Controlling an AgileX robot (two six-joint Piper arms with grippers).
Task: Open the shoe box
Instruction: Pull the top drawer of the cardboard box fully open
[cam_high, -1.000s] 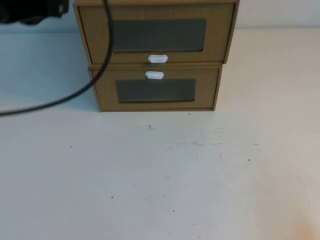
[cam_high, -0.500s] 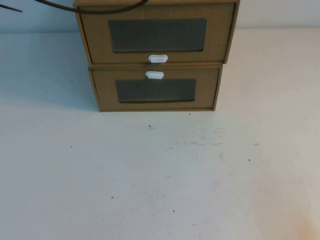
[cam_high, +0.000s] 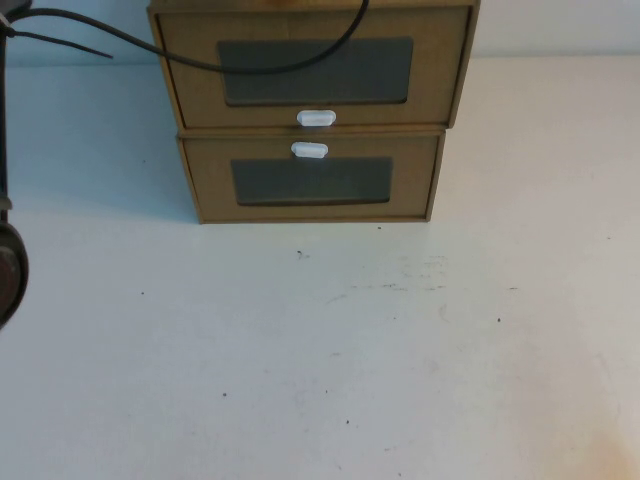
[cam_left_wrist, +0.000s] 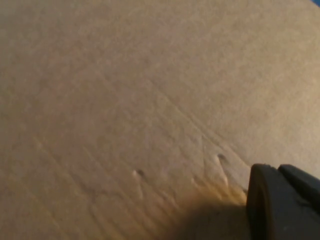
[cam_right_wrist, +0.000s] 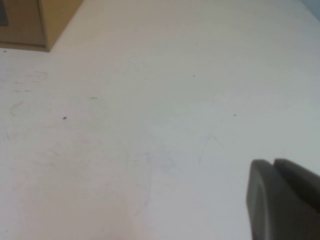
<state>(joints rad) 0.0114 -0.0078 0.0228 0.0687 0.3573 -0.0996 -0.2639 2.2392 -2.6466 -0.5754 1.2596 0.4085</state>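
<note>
Right wrist view: right gripper (cam_right_wrist: 274, 167) hangs over table (cam_right_wrist: 150, 125), well clear of shoe boxes (cam_high: 420, 175), jaws pressed together. Boxes are stacked, both shut. Left gripper (cam_left_wrist: 277, 172) sits close over box cardboard, jaws together too. Suggest: spread jaws, pinch white tab (cam_high: 316, 117), pull straight out.

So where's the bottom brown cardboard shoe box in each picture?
High view: lower brown cardboard shoe box, upper middle, under the upper box.
Left wrist view: bare cardboard fills it beside the left gripper; which box, unclear.
Right wrist view: its corner, far from the right gripper.
Shared landmark: white table, high and right wrist views.
</note>
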